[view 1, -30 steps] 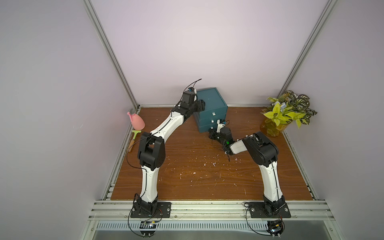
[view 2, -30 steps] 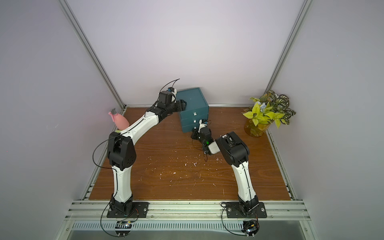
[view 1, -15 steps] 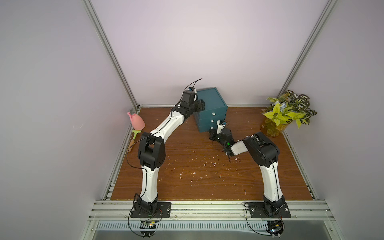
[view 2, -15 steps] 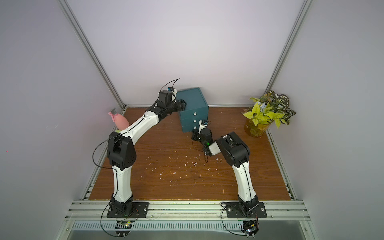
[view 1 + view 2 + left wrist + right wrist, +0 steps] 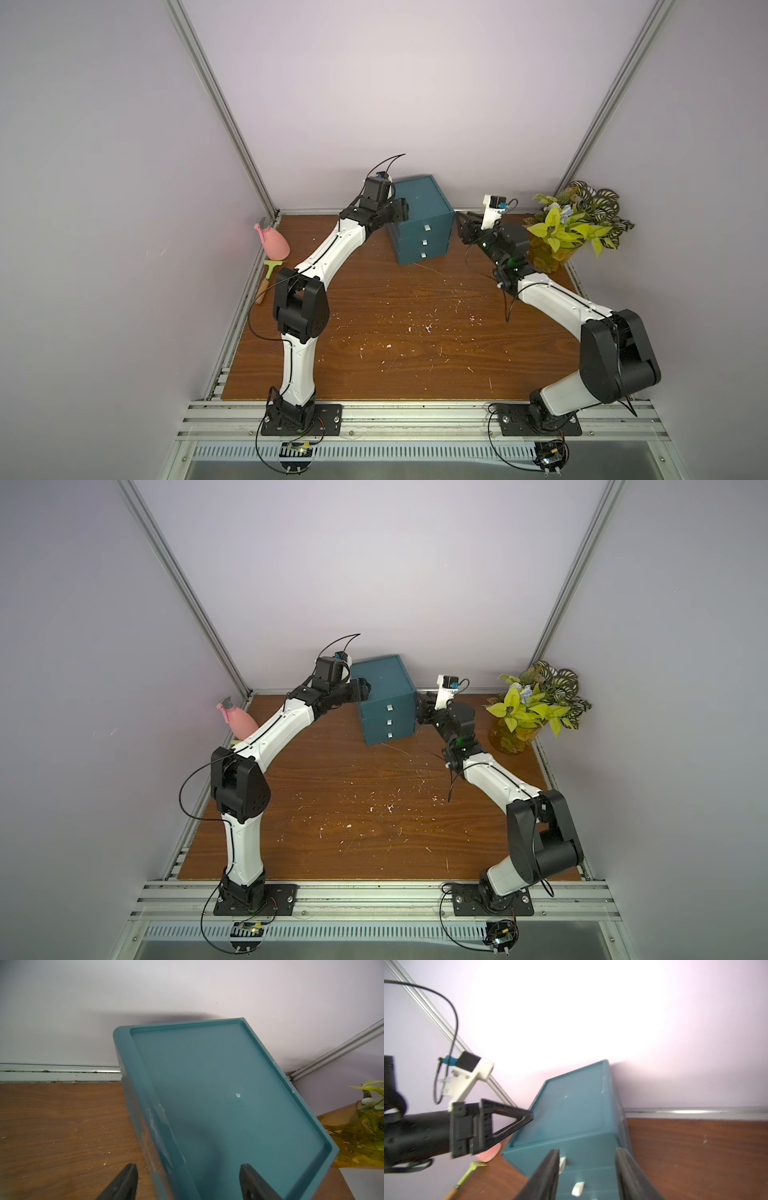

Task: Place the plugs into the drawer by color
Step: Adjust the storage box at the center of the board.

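— Drawer (image 5: 420, 208)?
— Back of the table (image 5: 395, 340), near the wall, turned askew. All three fronts look shut.
— Left jaws?
— Apart, straddling its top side edge, one tip at the rim.
— Right jaws?
— Apart, empty, just before the front; white handles (image 5: 562, 1164) show between them.

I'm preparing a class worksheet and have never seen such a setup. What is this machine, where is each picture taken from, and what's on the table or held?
Two robot arms are bolted beside a wooden table. Two pictures look down from above; two come from cameras on the arms' wrists. At the back stands a teal chest of three shut drawers; a potted plant, pink bottle and brush sit at the sides. The left gripper and right gripper flank the chest, both open, holding nothing.
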You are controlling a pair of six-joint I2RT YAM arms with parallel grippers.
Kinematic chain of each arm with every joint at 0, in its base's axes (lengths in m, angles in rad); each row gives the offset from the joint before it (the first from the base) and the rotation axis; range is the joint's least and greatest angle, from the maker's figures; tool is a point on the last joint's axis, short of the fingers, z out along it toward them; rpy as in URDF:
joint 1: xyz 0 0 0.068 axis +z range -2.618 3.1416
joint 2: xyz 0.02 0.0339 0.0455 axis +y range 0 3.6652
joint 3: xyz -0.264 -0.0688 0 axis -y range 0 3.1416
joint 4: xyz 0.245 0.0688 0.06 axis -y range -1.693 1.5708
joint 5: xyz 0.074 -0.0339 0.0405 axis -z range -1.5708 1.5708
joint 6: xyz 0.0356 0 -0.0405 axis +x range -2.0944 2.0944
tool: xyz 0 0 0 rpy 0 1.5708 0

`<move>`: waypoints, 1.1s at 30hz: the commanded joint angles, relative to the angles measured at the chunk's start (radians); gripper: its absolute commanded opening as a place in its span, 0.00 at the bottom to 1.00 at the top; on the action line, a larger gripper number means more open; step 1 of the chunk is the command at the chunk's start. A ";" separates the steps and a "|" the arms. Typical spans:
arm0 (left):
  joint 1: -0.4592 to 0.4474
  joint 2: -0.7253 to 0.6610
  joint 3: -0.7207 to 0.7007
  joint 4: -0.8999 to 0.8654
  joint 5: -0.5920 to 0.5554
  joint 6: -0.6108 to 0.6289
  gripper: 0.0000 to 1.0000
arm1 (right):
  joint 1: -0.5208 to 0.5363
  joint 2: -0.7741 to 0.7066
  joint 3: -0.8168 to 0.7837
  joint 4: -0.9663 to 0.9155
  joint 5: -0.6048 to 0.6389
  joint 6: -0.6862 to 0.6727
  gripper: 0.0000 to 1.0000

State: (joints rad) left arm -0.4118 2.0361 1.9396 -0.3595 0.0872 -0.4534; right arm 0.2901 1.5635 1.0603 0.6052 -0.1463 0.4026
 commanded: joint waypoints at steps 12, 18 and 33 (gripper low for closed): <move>-0.001 0.001 0.019 -0.017 0.076 -0.012 0.72 | -0.098 0.338 0.316 -0.088 -0.534 0.144 0.53; -0.001 0.049 0.053 0.015 0.134 -0.041 0.70 | -0.092 0.294 0.213 0.008 -0.536 0.173 0.49; -0.001 0.115 0.149 0.037 0.190 -0.061 0.67 | 0.019 0.227 0.129 0.051 -0.498 0.181 0.42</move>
State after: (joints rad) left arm -0.3916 2.1334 2.0506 -0.3599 0.1879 -0.5125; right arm 0.2314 1.8381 1.1828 0.6266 -0.5682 0.5766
